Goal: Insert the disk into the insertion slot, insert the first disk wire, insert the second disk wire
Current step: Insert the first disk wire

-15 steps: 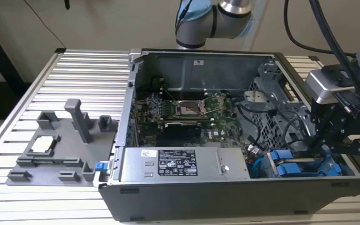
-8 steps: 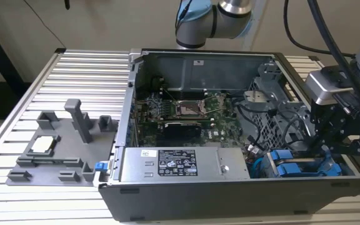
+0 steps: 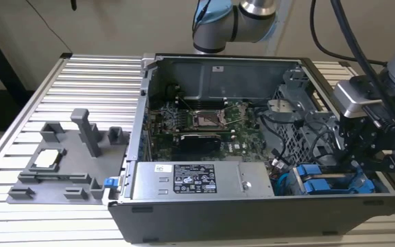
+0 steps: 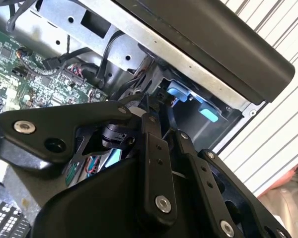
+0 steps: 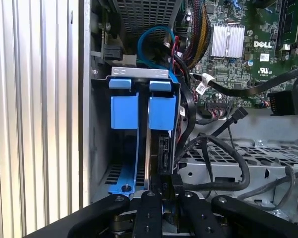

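Note:
The disk (image 5: 164,148) stands on edge in the insertion slot (image 5: 139,73) of the grey drive cage, and its blue carrier (image 5: 162,113) sits flush beside a second blue carrier (image 5: 124,110). In the exterior view both carriers (image 3: 319,186) show at the case's front corner on that view's right. My gripper (image 5: 167,187) is right at the disk's exposed edge, with its fingers drawn together on a black wire connector (image 5: 173,179) whose thick cable runs off toward the cage. In the second wrist view the gripper (image 4: 148,110) tapers to a shut tip above the blue carriers (image 4: 181,93). From outside, the gripper (image 3: 362,167) reaches down into that corner.
The open computer case (image 3: 252,216) lies on a slatted aluminium table (image 3: 94,77). A labelled power supply box (image 3: 201,180) sits beside the carriers, with the motherboard (image 3: 204,121) behind it. Loose black cables (image 5: 223,148) and a blue cable loop (image 5: 154,37) crowd the cage. A grey fixture plate (image 3: 60,159) lies at the exterior view's left.

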Motion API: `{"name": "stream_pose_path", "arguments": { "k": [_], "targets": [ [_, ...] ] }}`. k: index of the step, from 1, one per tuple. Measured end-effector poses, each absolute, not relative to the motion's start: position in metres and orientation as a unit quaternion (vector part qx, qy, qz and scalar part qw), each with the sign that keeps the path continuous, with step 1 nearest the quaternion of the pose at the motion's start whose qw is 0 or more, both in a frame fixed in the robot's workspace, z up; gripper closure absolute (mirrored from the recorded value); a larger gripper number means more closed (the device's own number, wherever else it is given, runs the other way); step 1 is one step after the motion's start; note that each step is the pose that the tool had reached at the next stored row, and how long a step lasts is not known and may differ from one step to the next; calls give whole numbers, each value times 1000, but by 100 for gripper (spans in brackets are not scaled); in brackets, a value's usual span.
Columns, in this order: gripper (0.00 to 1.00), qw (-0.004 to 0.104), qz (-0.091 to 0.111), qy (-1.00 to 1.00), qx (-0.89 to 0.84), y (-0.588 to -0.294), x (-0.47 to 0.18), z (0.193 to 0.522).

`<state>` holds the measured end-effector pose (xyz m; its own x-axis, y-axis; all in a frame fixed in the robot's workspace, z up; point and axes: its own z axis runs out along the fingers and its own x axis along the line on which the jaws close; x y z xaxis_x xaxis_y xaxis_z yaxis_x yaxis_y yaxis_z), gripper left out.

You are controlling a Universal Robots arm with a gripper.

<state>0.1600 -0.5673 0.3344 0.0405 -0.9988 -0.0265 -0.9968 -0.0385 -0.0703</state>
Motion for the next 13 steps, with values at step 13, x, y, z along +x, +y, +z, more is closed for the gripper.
{"name": "stream_pose_path", "arguments": {
  "k": [13],
  "targets": [
    [73, 35, -15, 692, -720, -567, 160, 352]
  ]
}}
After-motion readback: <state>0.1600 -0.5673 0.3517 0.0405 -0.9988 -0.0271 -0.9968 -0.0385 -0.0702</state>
